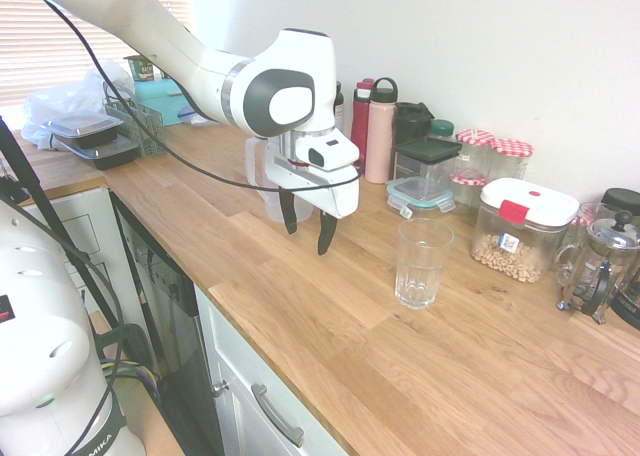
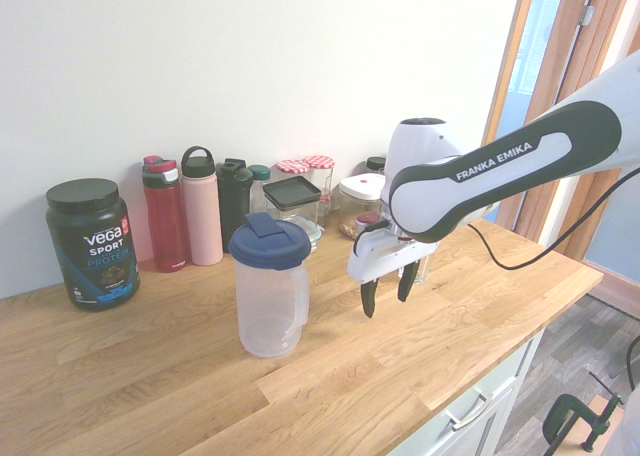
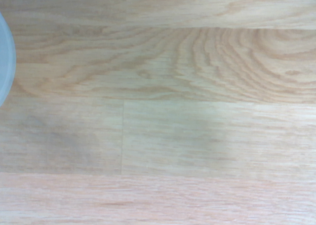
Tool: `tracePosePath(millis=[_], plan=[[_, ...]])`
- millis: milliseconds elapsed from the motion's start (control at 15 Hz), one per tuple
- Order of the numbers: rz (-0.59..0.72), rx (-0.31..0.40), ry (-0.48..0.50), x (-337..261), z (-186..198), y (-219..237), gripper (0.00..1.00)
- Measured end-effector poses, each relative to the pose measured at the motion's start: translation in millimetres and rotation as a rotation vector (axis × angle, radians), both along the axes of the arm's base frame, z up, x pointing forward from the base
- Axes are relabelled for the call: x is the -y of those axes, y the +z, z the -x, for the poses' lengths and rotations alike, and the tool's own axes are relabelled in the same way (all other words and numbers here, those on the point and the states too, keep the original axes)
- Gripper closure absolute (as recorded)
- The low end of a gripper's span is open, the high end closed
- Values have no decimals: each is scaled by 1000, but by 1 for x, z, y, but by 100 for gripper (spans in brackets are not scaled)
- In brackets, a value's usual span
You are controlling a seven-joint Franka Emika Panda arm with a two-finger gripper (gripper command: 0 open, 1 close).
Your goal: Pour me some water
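Note:
A clear plastic pitcher with a blue lid [image 2: 270,276] stands upright on the wooden counter [image 2: 150,376]; in the first exterior view the arm hides most of the pitcher [image 1: 262,181]. An empty ribbed drinking glass [image 1: 420,263] stands on the counter a short way off. My gripper [image 1: 308,231] [image 2: 387,291] hangs just above the wood between the two, open, with nothing between its fingers and touching neither. In the second exterior view the gripper covers almost all of the glass. The wrist view shows bare counter [image 3: 163,116] and a pale curved edge [image 3: 4,62] at one side.
Along the wall stand a red bottle [image 2: 165,214], a pink bottle [image 2: 201,206], a dark bottle [image 2: 234,198], jars with checked lids [image 1: 490,156] and a nut container [image 1: 520,231]. A Vega tub [image 2: 92,241] and a French press [image 1: 600,266] flank them.

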State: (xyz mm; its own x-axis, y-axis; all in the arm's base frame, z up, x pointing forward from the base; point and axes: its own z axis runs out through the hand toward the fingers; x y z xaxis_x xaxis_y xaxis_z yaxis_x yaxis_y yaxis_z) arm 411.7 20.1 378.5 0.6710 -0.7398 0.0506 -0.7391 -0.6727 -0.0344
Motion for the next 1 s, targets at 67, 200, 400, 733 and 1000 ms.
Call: tracePosePath(millis=[67, 200, 400, 733, 1000], plan=[[0, -3, 0, 0, 0, -1, 0], [3, -18, -27, 3, -4, -2, 0], [11, -26, -57, -2, -4, 22, 0], [20, 31, -40, -37, 49, 106, 0], [-10, 143, 0, -84, 78, 141, 0]])
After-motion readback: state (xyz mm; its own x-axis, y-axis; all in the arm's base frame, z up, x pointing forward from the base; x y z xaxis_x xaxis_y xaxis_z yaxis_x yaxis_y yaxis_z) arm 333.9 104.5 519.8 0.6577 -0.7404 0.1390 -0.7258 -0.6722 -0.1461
